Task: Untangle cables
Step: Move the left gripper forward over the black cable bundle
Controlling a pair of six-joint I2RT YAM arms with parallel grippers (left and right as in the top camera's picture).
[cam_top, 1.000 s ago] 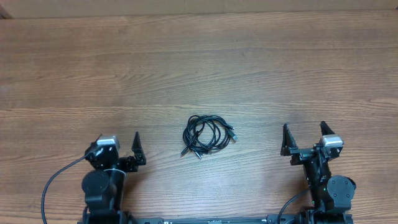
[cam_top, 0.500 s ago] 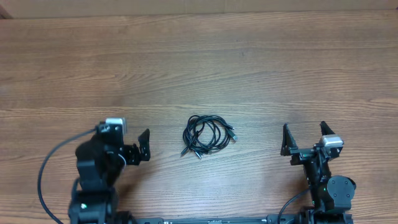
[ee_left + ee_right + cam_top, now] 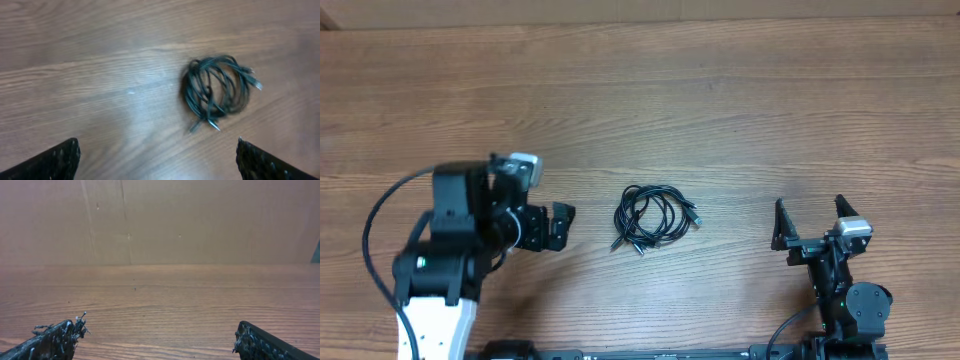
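cables (image 3: 655, 217) lie in one tangled coil on the wooden table (image 3: 720, 100), between the arms. the left wrist view shows their small plugs (image 3: 256, 85) — the right wrist view faces a brown wall (image 3: 200, 220). the left gripper (image 3: 558, 225) points at the coil from nearby, jaws spread wide; the right gripper (image 3: 810, 222) sits well apart, likewise spread and empty.
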